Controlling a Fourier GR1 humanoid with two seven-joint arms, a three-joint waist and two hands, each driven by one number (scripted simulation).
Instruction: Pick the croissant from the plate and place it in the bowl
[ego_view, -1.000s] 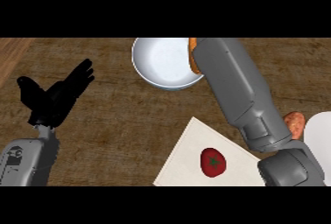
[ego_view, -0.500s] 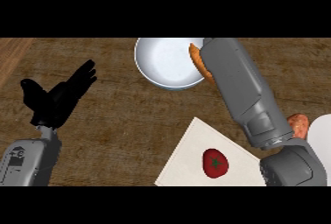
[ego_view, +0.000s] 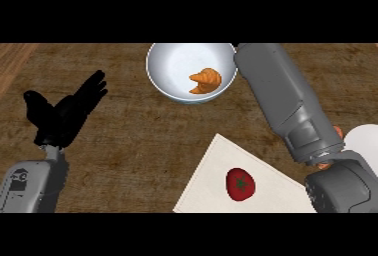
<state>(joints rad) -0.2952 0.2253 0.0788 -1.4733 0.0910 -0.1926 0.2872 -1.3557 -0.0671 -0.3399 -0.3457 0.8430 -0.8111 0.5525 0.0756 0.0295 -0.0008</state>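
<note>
One croissant (ego_view: 205, 81) is seen lying released inside the white bowl (ego_view: 166, 65). The left hand (ego_view: 65, 114) is held open at the left, fingers straight and raised above the worktop (ego_view: 140, 145). The right forearm (ego_view: 284, 100) is stretched just beside the bowl; its hand is hidden, so its state cannot be told.

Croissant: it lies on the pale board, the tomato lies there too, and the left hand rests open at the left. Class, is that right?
No. The head view shows the croissant in the white bowl, not on the pale board. The tomato does lie on that board, and the left hand rests open at the left.
</note>
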